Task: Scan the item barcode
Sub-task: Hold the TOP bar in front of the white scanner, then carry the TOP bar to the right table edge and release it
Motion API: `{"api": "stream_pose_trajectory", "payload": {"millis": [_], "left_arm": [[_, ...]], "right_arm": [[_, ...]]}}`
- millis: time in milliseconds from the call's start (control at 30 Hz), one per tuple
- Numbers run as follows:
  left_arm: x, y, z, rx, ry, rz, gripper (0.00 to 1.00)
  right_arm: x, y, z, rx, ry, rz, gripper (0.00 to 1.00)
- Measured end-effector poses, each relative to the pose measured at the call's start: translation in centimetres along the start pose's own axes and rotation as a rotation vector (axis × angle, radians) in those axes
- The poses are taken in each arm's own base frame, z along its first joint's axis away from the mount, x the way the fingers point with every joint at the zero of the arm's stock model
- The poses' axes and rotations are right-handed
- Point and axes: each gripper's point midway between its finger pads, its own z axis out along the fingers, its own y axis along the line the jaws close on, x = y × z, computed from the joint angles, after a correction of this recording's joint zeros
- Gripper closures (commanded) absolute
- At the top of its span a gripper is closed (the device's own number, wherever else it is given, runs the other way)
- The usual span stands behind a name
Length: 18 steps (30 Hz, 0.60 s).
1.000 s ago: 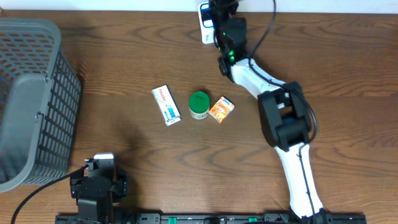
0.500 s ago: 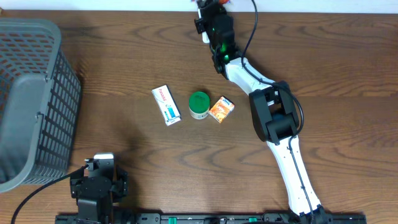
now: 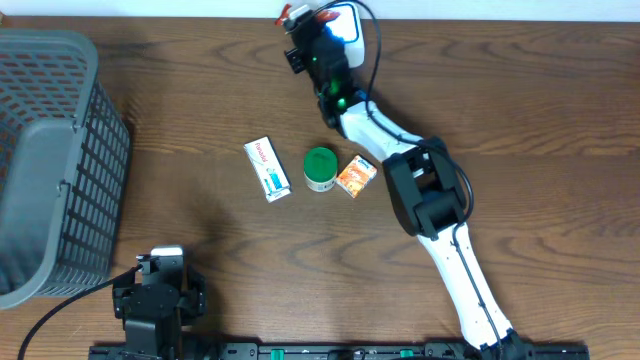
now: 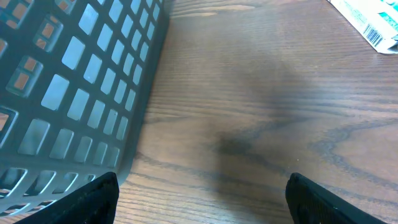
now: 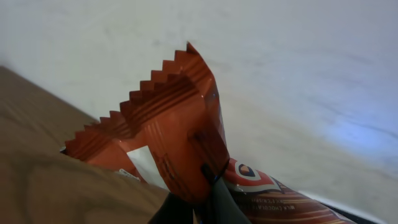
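Right gripper [image 5: 198, 199] at the far edge of the desk [image 3: 180, 90], jaws pinched tight on the orange snack wrapper [image 5: 168, 124]; left gripper [image 4: 199, 200] low beside the basket [image 4: 74, 81], jaws wide and empty.

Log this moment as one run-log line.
right fingers: shut on snack wrapper, far edge of table | left fingers: open, empty, near basket | white box, green jar, orange packet: mid-table

Mock shop checkout: wooden table [image 3: 550, 120], shopping basket [image 3: 100, 200], packaged goods [image 3: 267, 168].
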Motion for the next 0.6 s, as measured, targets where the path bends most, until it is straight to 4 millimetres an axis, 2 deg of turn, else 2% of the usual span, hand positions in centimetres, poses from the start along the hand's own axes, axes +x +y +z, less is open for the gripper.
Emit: {"api": "stream_pose_trajectory", "payload": {"millis": [133,233,300,367,467,600], "left_arm": [[0.0,0.0,0.0,0.000,0.000,0.000,0.14],[0.0,0.0,0.0,0.000,0.000,0.000,0.14],[0.0,0.0,0.0,0.000,0.000,0.000,0.14],[0.0,0.0,0.0,0.000,-0.001,0.000,0.14],[0.0,0.0,0.0,0.000,0.000,0.000,0.14],[0.0,0.0,0.0,0.000,0.000,0.000,0.14]], "right_arm": [[1.6,0.9,-0.3,0.016,0.093,-0.033,0.99],[2.2,0.6,-0.8,0.028,0.179,-0.056,0.99],[1.6,0.2,-1.5,0.030,0.229,-0.067,0.99],[-0.3,-0.6,-2.5,0.037,0.266,-0.075,0.99],[-5.3,-2.5,-5.2,0.064,0.319,-0.089,0.99],[-12.5,-6.1,-10.9,0.151,0.385,-0.113,0.99]]}}
